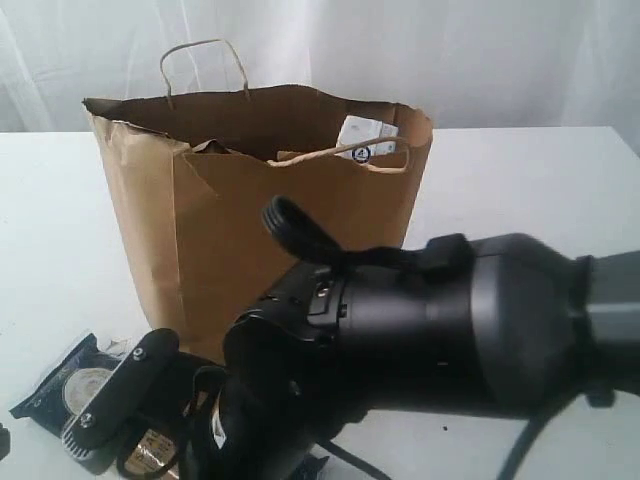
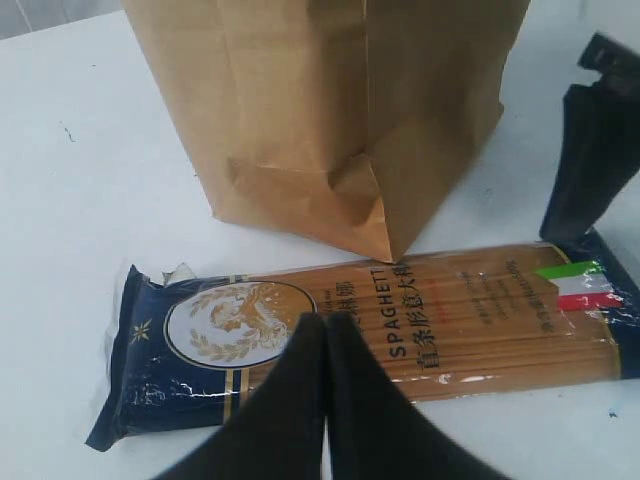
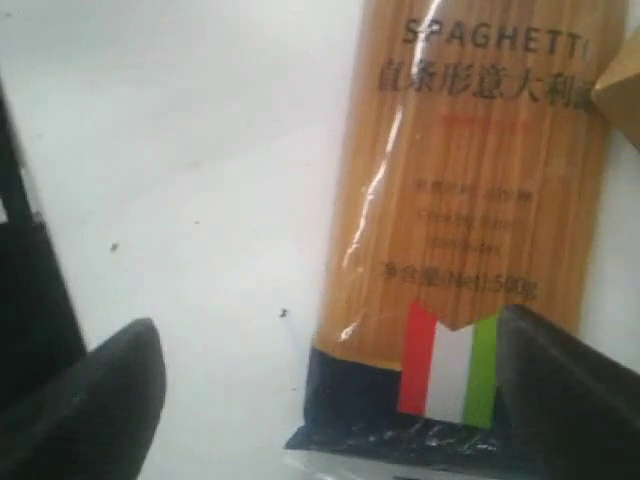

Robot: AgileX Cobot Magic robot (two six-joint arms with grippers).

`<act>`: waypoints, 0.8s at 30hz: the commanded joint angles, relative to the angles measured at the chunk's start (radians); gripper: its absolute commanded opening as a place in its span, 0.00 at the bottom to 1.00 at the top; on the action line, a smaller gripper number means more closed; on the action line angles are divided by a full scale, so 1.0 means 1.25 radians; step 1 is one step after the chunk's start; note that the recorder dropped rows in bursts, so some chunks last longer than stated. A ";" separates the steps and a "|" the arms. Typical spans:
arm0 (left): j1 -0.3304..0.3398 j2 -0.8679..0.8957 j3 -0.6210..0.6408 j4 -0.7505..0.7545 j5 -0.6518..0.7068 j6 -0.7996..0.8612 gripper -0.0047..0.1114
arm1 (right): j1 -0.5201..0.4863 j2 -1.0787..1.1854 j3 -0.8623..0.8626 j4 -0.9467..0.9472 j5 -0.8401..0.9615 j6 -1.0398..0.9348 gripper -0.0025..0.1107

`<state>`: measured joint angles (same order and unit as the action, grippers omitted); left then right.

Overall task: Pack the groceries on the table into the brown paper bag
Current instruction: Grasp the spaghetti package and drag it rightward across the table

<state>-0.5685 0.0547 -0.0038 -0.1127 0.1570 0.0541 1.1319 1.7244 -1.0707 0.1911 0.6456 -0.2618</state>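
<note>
Matt, creased brown paper bag (image 2: 330, 100); glossy plastic spaghetti pack (image 2: 470, 320).

Bare table (image 1: 520, 190) lies open left and right of the brown paper bag (image 1: 250, 230) (a handle (image 1: 320, 158) droops across its open mouth), while the spaghetti pack (image 2: 450, 310) and right arm (image 1: 470, 320) crowd its near side.

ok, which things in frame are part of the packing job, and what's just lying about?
Job:
- upright kraft-brown paper bag
- long spaghetti pack with dark blue ends
- small white-blue carton, showing inside the bag
- plain white tabletop

Just there:
- white curtain backdrop
- black cable under the right arm
</note>
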 commanded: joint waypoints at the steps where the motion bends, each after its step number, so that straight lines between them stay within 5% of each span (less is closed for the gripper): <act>1: -0.002 -0.007 0.003 -0.005 0.000 -0.004 0.04 | -0.039 0.054 0.008 -0.026 -0.043 0.004 0.75; 14: -0.002 -0.007 0.003 -0.005 0.000 -0.004 0.04 | -0.077 0.158 0.008 -0.002 -0.049 0.001 0.70; 24: -0.002 -0.007 0.003 -0.005 0.000 -0.004 0.04 | -0.074 0.167 0.011 0.018 0.044 -0.002 0.09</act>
<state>-0.5685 0.0547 -0.0038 -0.1127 0.1570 0.0541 1.0364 1.9061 -1.0746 0.1910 0.6020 -0.2621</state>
